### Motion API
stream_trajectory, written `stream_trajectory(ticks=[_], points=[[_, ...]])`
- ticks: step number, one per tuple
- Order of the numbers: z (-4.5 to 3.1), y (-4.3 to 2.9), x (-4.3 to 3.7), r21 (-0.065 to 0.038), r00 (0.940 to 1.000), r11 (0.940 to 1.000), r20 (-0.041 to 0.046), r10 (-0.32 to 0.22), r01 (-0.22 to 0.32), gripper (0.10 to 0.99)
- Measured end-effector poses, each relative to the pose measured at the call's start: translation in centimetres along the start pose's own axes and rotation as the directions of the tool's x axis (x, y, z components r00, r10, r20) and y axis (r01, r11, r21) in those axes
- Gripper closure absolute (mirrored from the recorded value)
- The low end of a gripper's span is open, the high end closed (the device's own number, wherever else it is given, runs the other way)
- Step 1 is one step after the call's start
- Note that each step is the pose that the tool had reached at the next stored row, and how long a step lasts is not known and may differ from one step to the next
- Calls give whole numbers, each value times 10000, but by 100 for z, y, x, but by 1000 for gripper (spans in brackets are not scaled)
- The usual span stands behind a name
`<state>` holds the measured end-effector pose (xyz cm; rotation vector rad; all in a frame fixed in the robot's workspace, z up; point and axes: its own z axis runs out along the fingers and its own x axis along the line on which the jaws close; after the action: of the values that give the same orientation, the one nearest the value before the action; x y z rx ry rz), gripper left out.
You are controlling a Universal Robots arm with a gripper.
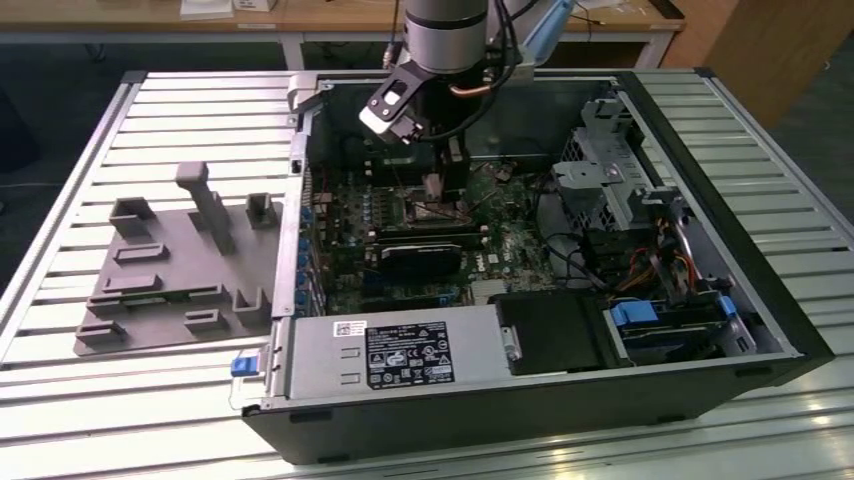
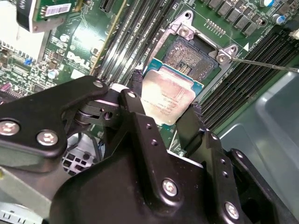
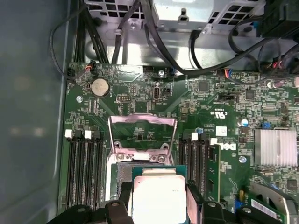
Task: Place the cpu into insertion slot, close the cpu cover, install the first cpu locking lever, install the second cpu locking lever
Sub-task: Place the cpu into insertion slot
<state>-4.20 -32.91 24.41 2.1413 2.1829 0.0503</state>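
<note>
Step one, placing: jaws clamp the cpu [image 2: 170,95] by its edges just over the insertion slot [image 2: 194,58] (cpu cover [image 3: 142,116] stands open); seating likely needs square alignment.

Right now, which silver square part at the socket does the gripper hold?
The cpu, the solid pale chip clamped in the gripper; the cpu cover is a windowed frame standing open.
</note>
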Motion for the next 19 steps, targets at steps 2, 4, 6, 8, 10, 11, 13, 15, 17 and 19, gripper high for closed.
stream_trajectory(ticks=[2,4,6,8,10,11,13,15,17,19], points=[[28,-2,13,-1,10000,10000,3,-17,17,545],[55,-5,27,-1,10000,10000,8,-33,33,545],[78,-8,46,0,10000,10000,13,-47,47,545],[92,-12,65,-1,10000,10000,56,-58,58,545],[110,-14,74,-1,9999,10000,111,-69,69,545],[120,-16,77,1,9999,10000,136,-73,73,545],[145,-19,86,1,9998,10000,162,-76,76,545],[172,-25,94,2,9998,10000,179,-78,78,545],[195,-36,107,3,9998,10000,197,-80,80,545],[217,-46,120,3,9997,10000,211,-82,82,545]])
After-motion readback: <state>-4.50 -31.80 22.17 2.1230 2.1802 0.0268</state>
